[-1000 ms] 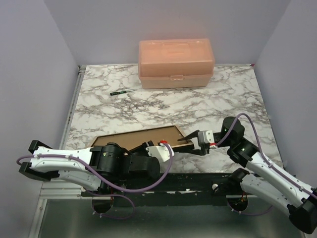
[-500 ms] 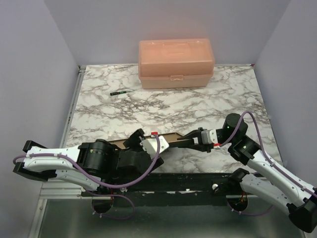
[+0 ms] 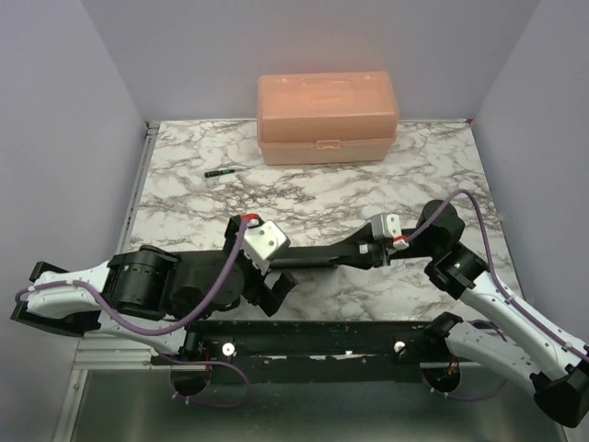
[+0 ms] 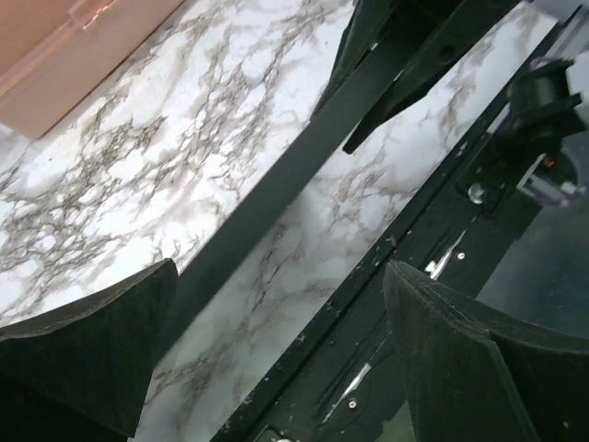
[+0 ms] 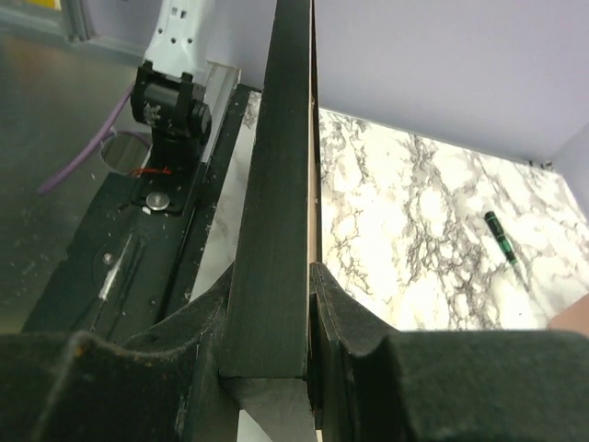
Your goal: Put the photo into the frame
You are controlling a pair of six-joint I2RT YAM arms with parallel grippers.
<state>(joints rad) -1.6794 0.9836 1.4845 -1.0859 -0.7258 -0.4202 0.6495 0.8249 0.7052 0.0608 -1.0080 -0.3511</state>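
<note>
Two tools were located at the lower centre of the top view. The right tool [image 3: 366, 254] was clenched on the right end of the frame [image 3: 317, 256], which was turned on edge over the marble table [image 3: 414, 166] and ran left to right. In the right wrist view its black side faced left. The left tool [image 3: 258, 287] was released, jaws spread wide beside the frame's middle. A peach box [image 3: 327, 118] sat at upper centre, with a dark pen [image 3: 220, 172] to its lower left.
</note>
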